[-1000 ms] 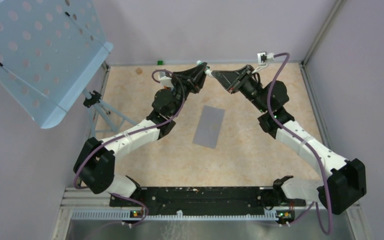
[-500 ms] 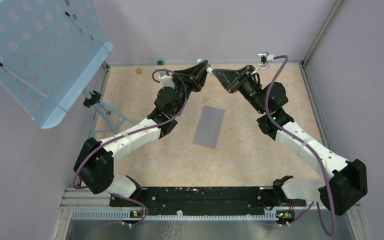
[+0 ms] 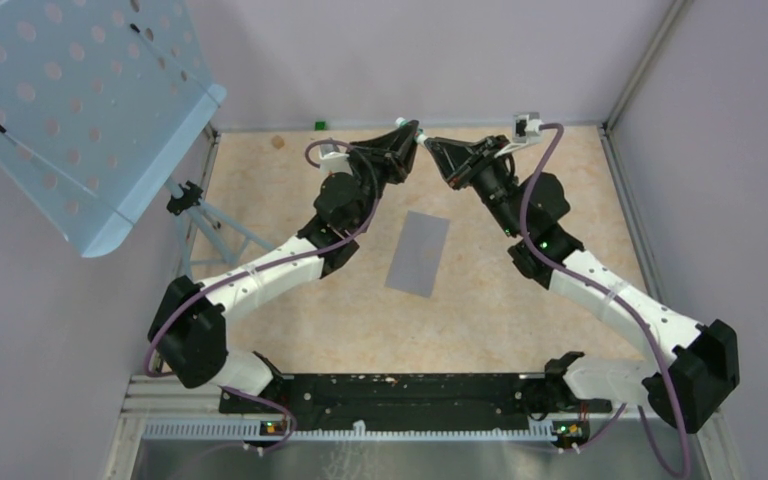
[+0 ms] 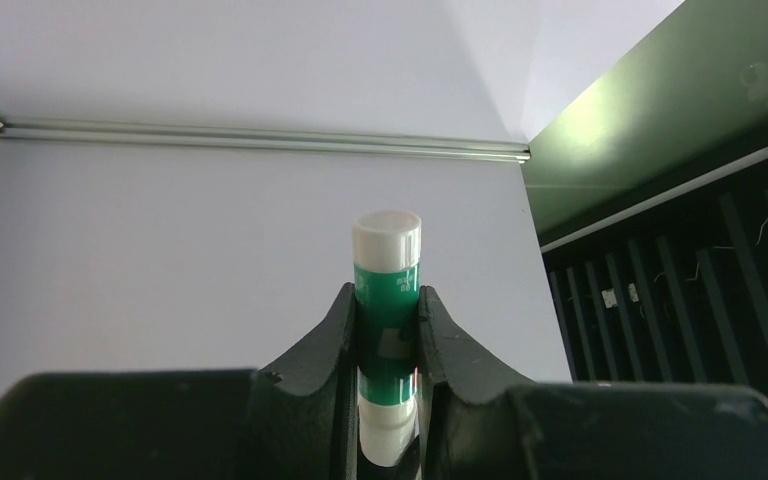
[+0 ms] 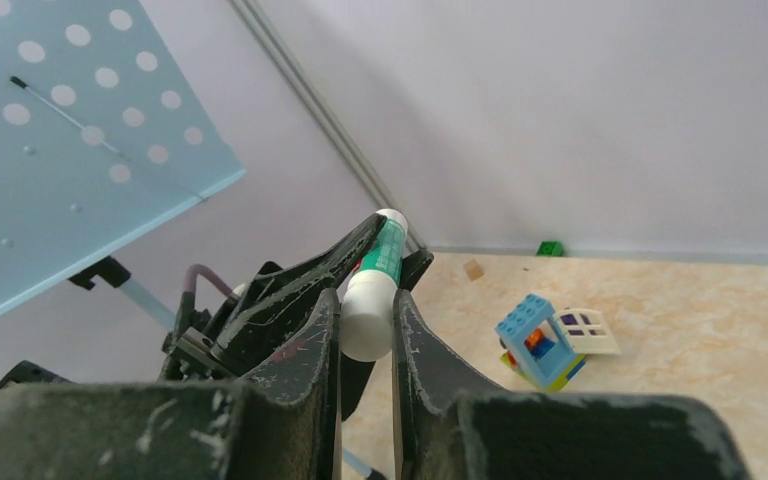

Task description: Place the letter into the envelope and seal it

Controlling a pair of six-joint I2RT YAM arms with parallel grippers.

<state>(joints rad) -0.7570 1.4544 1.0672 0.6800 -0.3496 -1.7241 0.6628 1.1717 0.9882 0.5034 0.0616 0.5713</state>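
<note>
The grey envelope lies flat on the floor mid-table, with nothing touching it. The letter is not in view. Both grippers are raised at the back, meeting tip to tip over a white and green glue stick. My left gripper is shut on the stick's green body, with the white end sticking out past the fingertips. My right gripper is shut on the stick's other white end. The left gripper's black fingers show just behind it.
A blue perforated stand leans over the left side. A blue, orange and green block cluster stands on the floor near the back wall. A small green block lies at the wall's foot.
My right gripper has stayed at the left gripper and still closes round the stick's white end. The left gripper has hardly moved. The envelope has not moved.
</note>
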